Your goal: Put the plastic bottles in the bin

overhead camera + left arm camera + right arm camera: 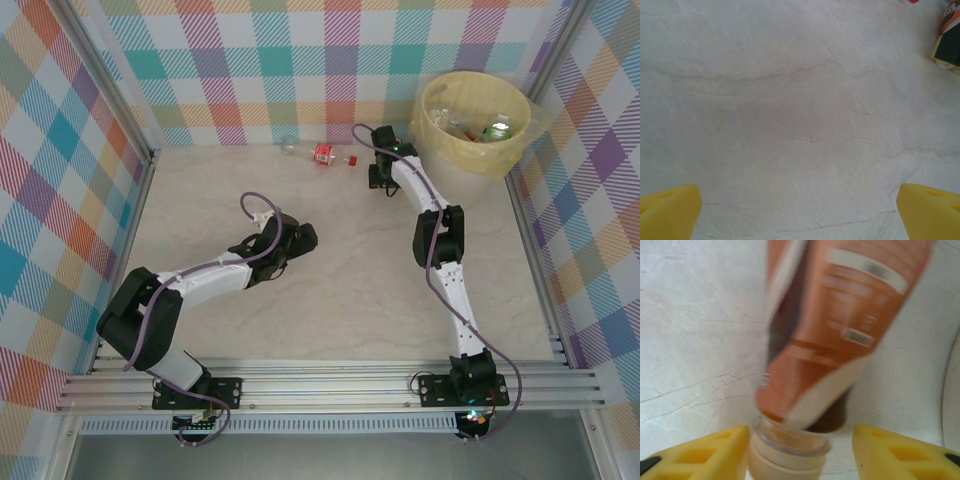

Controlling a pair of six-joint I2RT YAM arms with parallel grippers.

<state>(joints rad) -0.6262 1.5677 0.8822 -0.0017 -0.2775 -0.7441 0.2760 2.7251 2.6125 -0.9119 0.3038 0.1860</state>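
Observation:
A plastic bottle with an orange label (840,325) and a pale cap (785,457) lies between the yellow fingers of my right gripper (800,450). The left pad (705,452) touches the cap; the right pad (900,450) stands a little off it, so the jaws are not closed on it. From above, my right gripper (383,178) is at the back of the table, just left of the bin (470,152), which holds several bottles (497,130). A clear bottle (290,146) with a red label lies by the back wall. My left gripper (300,238) (800,215) hangs open over bare tabletop.
Checked walls close in the table on the left, back and right. An aluminium rail (330,385) runs along the near edge by the arm bases. A dark and orange object (950,40) shows at the upper right edge of the left wrist view.

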